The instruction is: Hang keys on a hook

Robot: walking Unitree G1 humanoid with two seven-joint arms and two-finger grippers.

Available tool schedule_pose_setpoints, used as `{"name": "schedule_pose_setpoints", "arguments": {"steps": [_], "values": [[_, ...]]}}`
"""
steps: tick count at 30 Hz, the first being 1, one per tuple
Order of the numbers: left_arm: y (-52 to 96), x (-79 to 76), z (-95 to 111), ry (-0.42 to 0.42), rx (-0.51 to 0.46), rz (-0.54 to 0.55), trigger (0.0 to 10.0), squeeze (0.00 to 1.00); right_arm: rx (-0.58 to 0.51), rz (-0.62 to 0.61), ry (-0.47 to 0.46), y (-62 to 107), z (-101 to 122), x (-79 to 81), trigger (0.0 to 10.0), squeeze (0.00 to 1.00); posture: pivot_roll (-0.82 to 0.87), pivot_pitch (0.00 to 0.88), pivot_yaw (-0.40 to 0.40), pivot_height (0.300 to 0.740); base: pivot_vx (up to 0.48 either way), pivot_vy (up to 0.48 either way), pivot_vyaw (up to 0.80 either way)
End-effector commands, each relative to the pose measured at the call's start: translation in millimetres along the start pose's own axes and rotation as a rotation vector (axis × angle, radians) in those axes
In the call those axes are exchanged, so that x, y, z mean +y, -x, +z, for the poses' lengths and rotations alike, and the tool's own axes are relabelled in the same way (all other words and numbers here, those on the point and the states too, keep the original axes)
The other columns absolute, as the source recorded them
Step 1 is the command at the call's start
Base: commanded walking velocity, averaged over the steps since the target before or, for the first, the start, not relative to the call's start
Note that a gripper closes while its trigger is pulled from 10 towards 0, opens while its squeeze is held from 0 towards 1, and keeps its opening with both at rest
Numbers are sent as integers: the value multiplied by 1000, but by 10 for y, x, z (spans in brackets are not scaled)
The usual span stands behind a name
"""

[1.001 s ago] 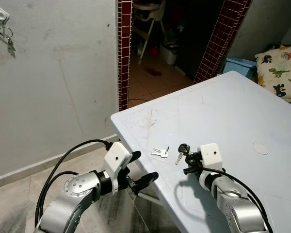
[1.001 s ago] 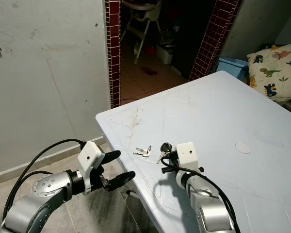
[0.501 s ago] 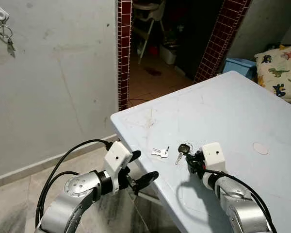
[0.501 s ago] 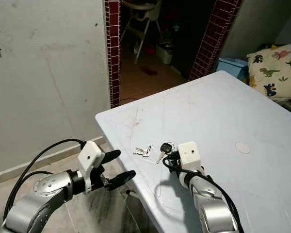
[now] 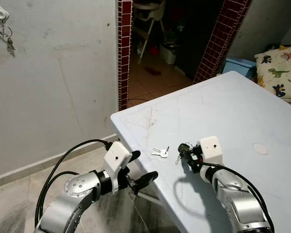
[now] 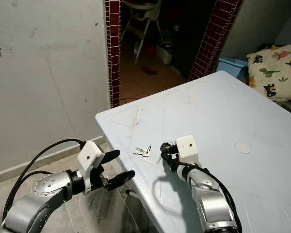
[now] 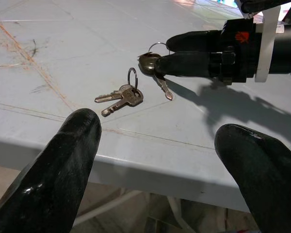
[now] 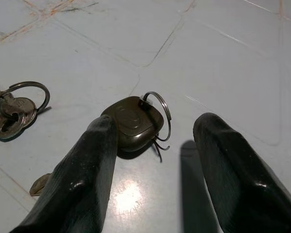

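right wrist view, right gripper straddling (fingers apart) black-headed key

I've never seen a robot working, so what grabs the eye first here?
The right gripper reaching over a dark-headed key on the pale table, fingers open around it. A small silver key pair lies just beside, and another bunch of keys hangs from a wall hook.

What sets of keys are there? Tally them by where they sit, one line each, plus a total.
On the white table: 2, the black-headed key at the right gripper and the small silver keys.
On the wall hook: 1, the hanging keys.
Total: 3.
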State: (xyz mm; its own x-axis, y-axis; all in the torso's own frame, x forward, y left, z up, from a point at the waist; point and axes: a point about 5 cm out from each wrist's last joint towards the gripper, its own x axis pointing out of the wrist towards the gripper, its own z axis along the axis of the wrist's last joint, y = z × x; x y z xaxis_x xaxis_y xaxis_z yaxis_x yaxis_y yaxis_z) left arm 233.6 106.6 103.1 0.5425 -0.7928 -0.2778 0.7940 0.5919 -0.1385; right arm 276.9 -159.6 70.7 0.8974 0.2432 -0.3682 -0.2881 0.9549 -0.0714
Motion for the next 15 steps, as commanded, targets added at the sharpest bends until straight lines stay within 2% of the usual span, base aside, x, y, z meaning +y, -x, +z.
{"name": "schedule_pose_setpoints", "arguments": {"steps": [1,2,3,4,6,15], "values": [[-16,-43,10,-11,-2,-20,10000,0,-4,-8,-10,-8,7,-59,9216,0,72,0,-109,740,0,0,0],[-15,-43,12,-12,-4,-20,10000,0,-3,-6,-12,-13,1,-60,9961,0,72,0,-109,740,0,0,0],[-16,-43,13,-12,-5,-20,10000,0,-2,-6,-13,-16,-3,-61,9961,0,72,0,-109,740,0,0,0],[-17,-41,24,-20,-14,-17,10000,0,1,-6,-16,-20,-12,-64,9176,0,72,0,-108,740,0,0,0],[-21,-34,47,-24,-30,-9,10000,0,2,-4,-16,-26,-19,-62,10000,0,72,0,-108,740,0,0,0],[-39,-45,25,-19,-7,-25,10000,0,10,-28,-15,-52,-33,-78,10000,0,71,0,-105,740,0,0,0]]}}
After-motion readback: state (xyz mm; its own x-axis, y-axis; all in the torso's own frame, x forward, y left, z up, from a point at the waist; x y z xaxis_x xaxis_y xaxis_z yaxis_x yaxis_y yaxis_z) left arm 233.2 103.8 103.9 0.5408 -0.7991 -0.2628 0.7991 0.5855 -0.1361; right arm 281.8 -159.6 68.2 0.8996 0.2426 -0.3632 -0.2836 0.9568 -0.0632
